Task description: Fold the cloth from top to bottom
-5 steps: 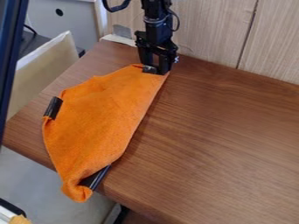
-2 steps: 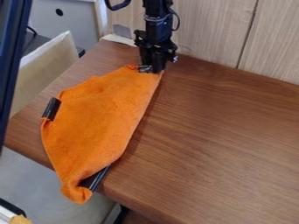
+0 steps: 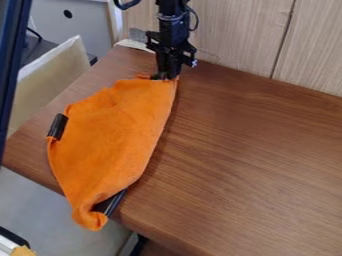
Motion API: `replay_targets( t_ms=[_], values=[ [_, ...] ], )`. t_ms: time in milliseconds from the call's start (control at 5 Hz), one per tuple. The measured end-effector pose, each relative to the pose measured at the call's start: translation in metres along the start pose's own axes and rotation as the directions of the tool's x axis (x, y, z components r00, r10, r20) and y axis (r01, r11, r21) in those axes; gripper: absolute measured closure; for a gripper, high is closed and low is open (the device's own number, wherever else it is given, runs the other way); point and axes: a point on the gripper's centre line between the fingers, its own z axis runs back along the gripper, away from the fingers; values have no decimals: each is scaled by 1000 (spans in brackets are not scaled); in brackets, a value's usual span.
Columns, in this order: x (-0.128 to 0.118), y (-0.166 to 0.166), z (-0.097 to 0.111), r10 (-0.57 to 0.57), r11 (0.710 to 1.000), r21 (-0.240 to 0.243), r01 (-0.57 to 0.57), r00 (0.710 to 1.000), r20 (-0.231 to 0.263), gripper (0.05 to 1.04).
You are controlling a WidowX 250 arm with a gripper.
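A wall [image 3: 234, 30] with thin lines stands behind the brown wood surface [image 3: 240, 155]. The orange cloth [image 3: 113, 137] lies on the left part of the surface, and its bottom tip pokes out past the edge. My end effector [image 3: 165, 77] is at the cloth's top end, pinched shut on it. A black piece [image 3: 57, 126] touches the cloth's left side. A black bar [image 3: 115, 202] peeks out near its bottom tip.
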Motion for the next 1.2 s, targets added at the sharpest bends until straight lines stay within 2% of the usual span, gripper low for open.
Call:
replay_targets(
  t_ms=[200, 400, 800, 1000, 1200],
  values=[
    [0, -4, 12, -1, 1000, -20, 2, 1000, 15, 983],
    [-1, -1, 43, 11, 1000, -28, -9, 998, 68, 996],
    [-24, -5, 88, 24, 999, -38, -19, 989, 146, 998],
    [-50, -6, 106, 51, 998, -54, -42, 983, 178, 998],
    [-88, -8, 120, 75, 996, -68, -62, 978, 195, 998]
  ],
)
